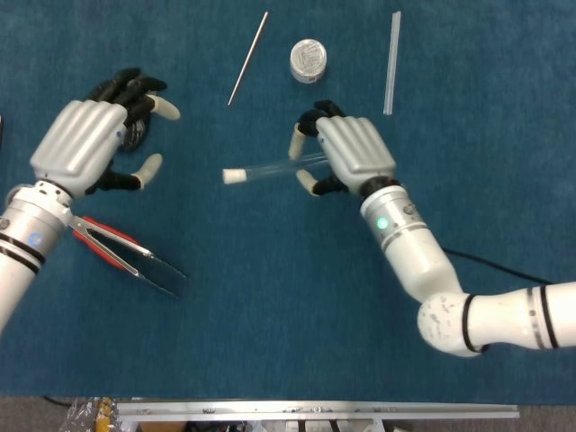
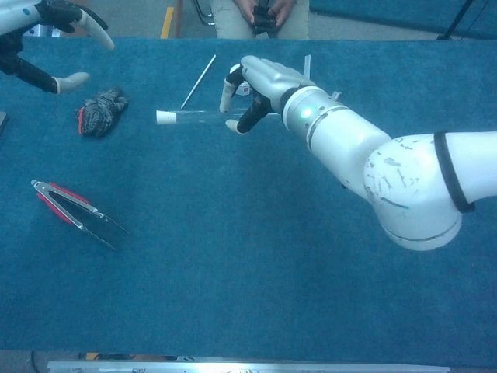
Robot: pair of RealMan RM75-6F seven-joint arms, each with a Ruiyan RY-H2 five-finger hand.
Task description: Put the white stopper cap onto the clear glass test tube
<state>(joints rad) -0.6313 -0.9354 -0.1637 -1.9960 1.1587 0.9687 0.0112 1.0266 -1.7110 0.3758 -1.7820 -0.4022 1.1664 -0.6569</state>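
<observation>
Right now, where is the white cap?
The cap sits on the tube's left end, held by the right hand, mid-table in the head view, below the metal rod.

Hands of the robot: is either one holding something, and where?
The right hand holds the capped test tube by its bare end, away from the white cap. The left hand holds nothing.

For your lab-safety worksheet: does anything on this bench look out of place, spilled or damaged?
Nothing spilled or broken. The crumpled dark glove near the open left hand looks untidy; the right hand holds the capped test tube level.
</observation>
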